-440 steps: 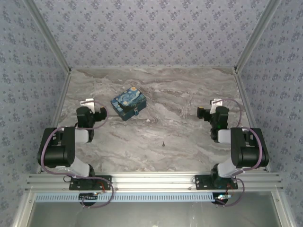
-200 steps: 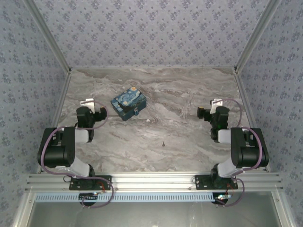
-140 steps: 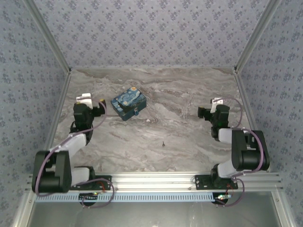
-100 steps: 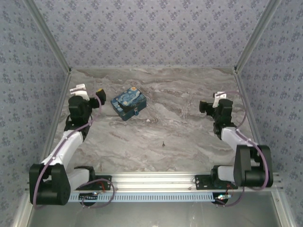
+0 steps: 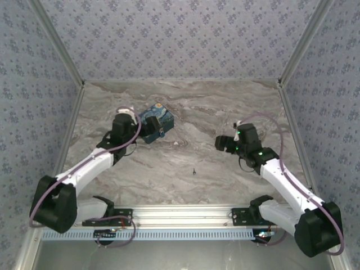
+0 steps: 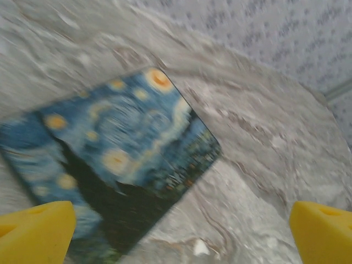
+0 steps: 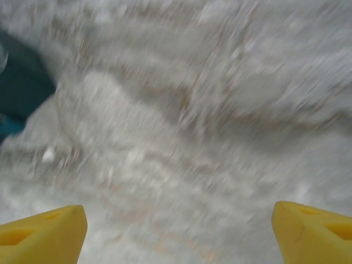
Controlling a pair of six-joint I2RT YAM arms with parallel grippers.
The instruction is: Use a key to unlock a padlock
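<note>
The tiny teal padlock [image 5: 162, 133] hangs at the near side of the starry-night box [image 5: 154, 120]. The small dark key [image 5: 194, 170] lies alone on the marble table, well in front of the box. My left gripper [image 5: 134, 121] hovers at the box's left end, and in the left wrist view it [image 6: 179, 239] is open above the box lid [image 6: 115, 159]. My right gripper [image 5: 221, 143] hangs over the table right of centre, up and to the right of the key. It [image 7: 179, 236] is open over blurred marble.
The marble table [image 5: 225, 107] is walled by patterned panels on three sides. A dark teal shape [image 7: 19, 88] shows at the left edge of the blurred right wrist view. A white fleck [image 6: 201, 248] lies on the table beside the box.
Both arms have unfolded from their tucked poses. The left gripper swung forward and right to the box; the right gripper swung left toward the table's middle. Box, padlock and key stayed put.
</note>
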